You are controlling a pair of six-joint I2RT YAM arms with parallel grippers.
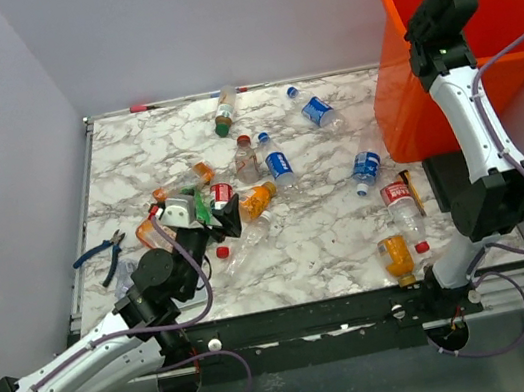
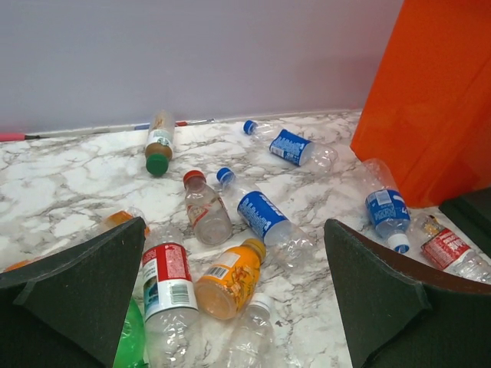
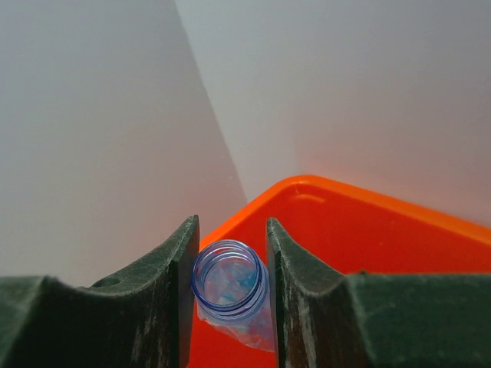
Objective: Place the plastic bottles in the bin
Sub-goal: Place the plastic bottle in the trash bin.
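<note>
Aloft, right pincer (image 3: 230, 244) pinching uncapped bottle (image 3: 229, 290) by its neck, over orange bin (image 3: 383, 238)

Glossy opaque plastic bin (image 1: 401, 121), clear plastic bottles (image 2: 207, 218), smooth marbled table (image 1: 330, 235).

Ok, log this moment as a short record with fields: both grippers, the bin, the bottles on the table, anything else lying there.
left gripper: open, high over a cluster of bottles at the table's left
right gripper: shut on a capless clear bottle, raised above the bin
bin: orange, far right
loose bottles: many, scattered over the marble top
other: blue-handled pliers, left edge
</note>
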